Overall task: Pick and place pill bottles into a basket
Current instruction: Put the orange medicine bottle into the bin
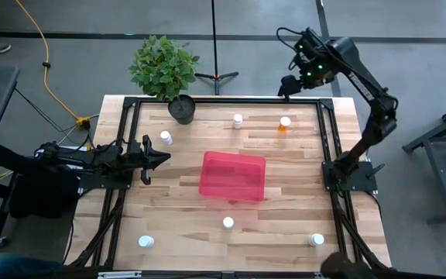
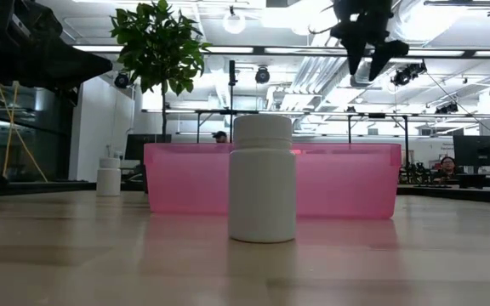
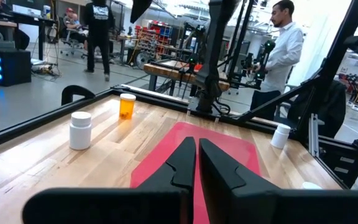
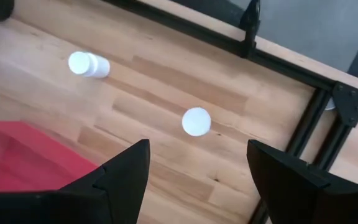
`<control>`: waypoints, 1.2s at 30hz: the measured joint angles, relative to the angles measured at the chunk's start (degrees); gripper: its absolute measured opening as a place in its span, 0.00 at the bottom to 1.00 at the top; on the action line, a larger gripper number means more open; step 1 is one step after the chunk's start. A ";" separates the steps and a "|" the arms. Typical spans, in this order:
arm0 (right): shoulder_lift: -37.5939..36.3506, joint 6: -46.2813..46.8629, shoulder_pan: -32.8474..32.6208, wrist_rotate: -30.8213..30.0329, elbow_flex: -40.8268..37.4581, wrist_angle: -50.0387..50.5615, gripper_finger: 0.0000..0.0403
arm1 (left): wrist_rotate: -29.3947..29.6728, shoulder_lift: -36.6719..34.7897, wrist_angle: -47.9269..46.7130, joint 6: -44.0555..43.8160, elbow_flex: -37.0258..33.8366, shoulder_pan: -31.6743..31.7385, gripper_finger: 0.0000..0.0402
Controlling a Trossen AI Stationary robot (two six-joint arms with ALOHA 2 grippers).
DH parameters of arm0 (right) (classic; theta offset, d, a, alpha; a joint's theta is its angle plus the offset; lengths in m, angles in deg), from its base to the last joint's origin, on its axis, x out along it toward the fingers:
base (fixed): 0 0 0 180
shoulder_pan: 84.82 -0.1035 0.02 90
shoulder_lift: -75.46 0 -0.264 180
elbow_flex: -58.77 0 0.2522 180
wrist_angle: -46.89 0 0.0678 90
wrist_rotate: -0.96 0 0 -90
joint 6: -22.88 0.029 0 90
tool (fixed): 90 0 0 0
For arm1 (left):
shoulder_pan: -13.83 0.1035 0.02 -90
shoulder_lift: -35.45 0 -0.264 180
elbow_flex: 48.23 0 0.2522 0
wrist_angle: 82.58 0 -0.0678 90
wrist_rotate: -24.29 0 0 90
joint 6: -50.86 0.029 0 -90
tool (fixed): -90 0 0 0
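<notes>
The pink-red basket (image 1: 232, 176) sits on its base at the table's middle. Several white-capped pill bottles stand upright around it: one (image 1: 238, 120) and an orange one (image 1: 285, 124) at the far side, one (image 1: 166, 137) at the left, others (image 1: 228, 222) (image 1: 145, 241) (image 1: 317, 239) near the front. My right gripper (image 1: 288, 87) hangs open, high over the far right corner and pointing down; a white cap (image 4: 196, 121) shows far below, between its fingers (image 4: 197, 180). My left gripper (image 3: 196, 155) is shut, level, left of the basket.
A potted plant (image 1: 170, 74) stands at the far left corner. Black frame rails (image 1: 327, 139) run along the table's edges. A person (image 3: 284, 46) stands beyond the table. Bare wood lies between the basket and the far bottles.
</notes>
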 joint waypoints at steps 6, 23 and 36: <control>2.28 -0.36 -0.87 -1.49 -0.04 0.13 0.64 | -0.02 0.00 0.00 0.00 0.00 0.00 0.14; 5.27 -1.42 -3.49 -5.54 -0.04 0.19 0.73 | -0.02 0.00 0.00 -0.02 0.00 0.00 0.14; 8.57 -0.93 -3.86 -4.63 -3.40 -0.01 0.81 | -0.02 0.00 0.02 -0.04 0.02 0.00 0.14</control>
